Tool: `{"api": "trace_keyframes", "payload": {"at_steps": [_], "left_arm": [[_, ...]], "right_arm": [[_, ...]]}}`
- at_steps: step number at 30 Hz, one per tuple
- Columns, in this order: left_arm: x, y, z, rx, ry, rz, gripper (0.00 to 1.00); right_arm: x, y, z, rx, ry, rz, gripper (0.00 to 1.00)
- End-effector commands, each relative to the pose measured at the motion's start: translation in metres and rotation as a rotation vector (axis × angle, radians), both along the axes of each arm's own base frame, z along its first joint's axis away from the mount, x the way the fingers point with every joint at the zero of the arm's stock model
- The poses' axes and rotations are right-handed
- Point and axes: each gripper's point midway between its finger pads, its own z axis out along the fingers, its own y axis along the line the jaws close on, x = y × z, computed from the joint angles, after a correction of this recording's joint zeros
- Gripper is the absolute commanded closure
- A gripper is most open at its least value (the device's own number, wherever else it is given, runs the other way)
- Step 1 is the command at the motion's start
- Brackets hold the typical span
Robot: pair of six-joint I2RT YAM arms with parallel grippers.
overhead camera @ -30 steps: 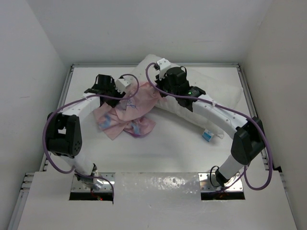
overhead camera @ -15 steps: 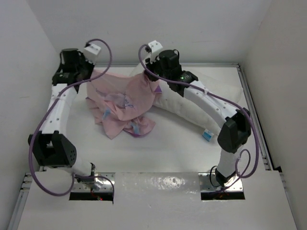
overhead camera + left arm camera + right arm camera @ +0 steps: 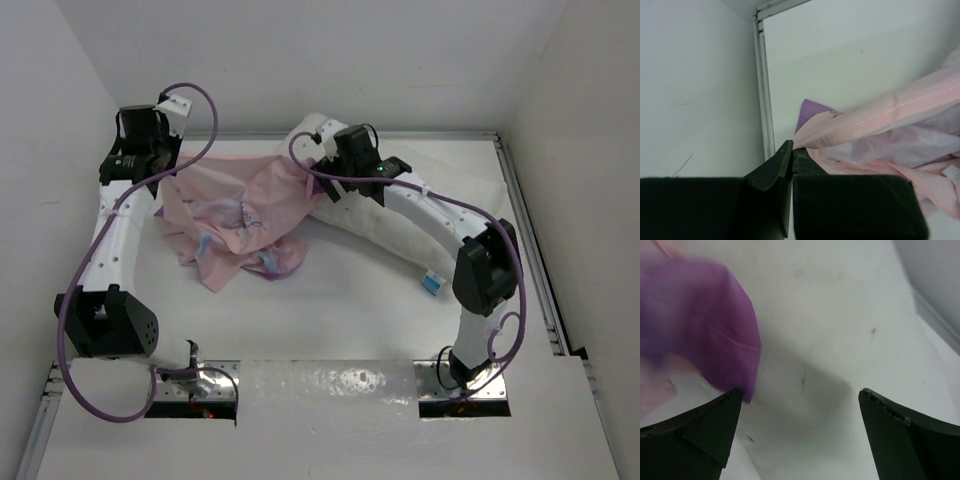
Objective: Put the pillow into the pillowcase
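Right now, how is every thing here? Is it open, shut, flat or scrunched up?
Thin pink-and-purple printed fabric pillowcase: scrunched up, one edge pinched, pale pink side mostly showing.
Plump white rectangular pillow: lying down, most of it bare, not in the pillowcase.
Left end effector: shut on the pillowcase.
Right end effector: open, holding nothing, over the pillow.

You see the pillowcase spread over the far-left part of the table, one edge pinched in your left gripper by the far-left corner. The pillow lies to its right, slanting from mid-far edge toward the right edge. The pillowcase overlaps its far end, beneath your right gripper.
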Motion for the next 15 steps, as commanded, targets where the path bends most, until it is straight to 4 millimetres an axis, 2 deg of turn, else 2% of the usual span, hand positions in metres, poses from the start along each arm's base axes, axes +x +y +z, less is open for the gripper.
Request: {"api": "trace_keyframes", "payload": {"at_steps": [1,4,5,6,8,9,13,14,15], "left_arm": [[-0.001,0.030,0.015,0.059,-0.049,0.144,1.00],[-0.002,0.061,0.030,0.093,-0.081,0.240,1.00],[-0.006,0.081,0.035,0.085,-0.092,0.291,1.00],[-0.002,0.089,0.044,0.072,-0.109,0.299,1.00],[-0.006,0.104,0.046,0.058,-0.088,0.335,1.00],[-0.005,0.106,0.050,0.058,-0.093,0.337,1.00],[-0.005,0.094,0.049,0.023,-0.106,0.278,1.00],[-0.005,0.091,0.048,0.012,-0.107,0.267,1.00],[-0.003,0.084,0.044,-0.012,-0.101,0.231,1.00]], "right_arm": [[-0.009,-0.033,-0.056,-0.213,0.088,-0.001,0.01],[-0.008,-0.043,-0.079,-0.253,0.133,-0.045,0.01],[-0.008,-0.046,-0.082,-0.250,0.142,-0.049,0.01],[-0.012,-0.049,-0.088,-0.252,0.154,-0.044,0.01],[-0.014,-0.057,-0.096,-0.252,0.162,-0.043,0.01],[-0.019,-0.064,-0.107,-0.273,0.176,-0.045,0.01],[-0.032,-0.093,-0.130,-0.354,0.213,-0.095,0.01],[-0.035,-0.098,-0.133,-0.362,0.220,-0.107,0.05],[-0.042,-0.104,-0.140,-0.365,0.235,-0.127,0.24]]}}
